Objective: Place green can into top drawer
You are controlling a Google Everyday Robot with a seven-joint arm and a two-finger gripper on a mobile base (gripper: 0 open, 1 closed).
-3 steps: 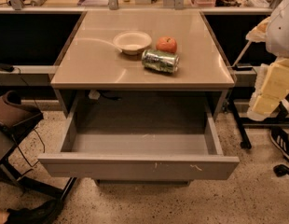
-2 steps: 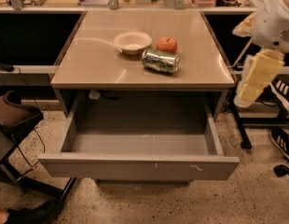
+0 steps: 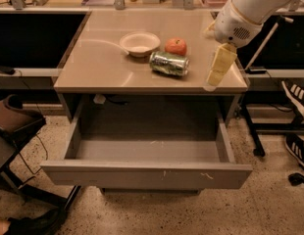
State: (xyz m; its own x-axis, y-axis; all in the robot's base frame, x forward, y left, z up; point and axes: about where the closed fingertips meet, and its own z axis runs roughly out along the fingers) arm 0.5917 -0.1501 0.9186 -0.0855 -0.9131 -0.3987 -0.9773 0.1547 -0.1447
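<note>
The green can (image 3: 169, 63) lies on its side on the tabletop (image 3: 103, 62), just in front of a red apple (image 3: 176, 46). The top drawer (image 3: 147, 176) is pulled open below the table, and its grey inside shows nothing in it. My gripper (image 3: 211, 83) hangs from the white arm (image 3: 240, 18) over the table's right front part. It points down, to the right of the can and apart from it.
A white bowl (image 3: 139, 43) stands left of the apple. A dark chair (image 3: 14, 126) is at the left, and a chair base with shoes (image 3: 296, 131) at the right. Dark desks flank the table.
My arm has swung left from beside the table's right edge to over the tabletop, closer to the can. The can, apple, bowl and drawer have not moved.
</note>
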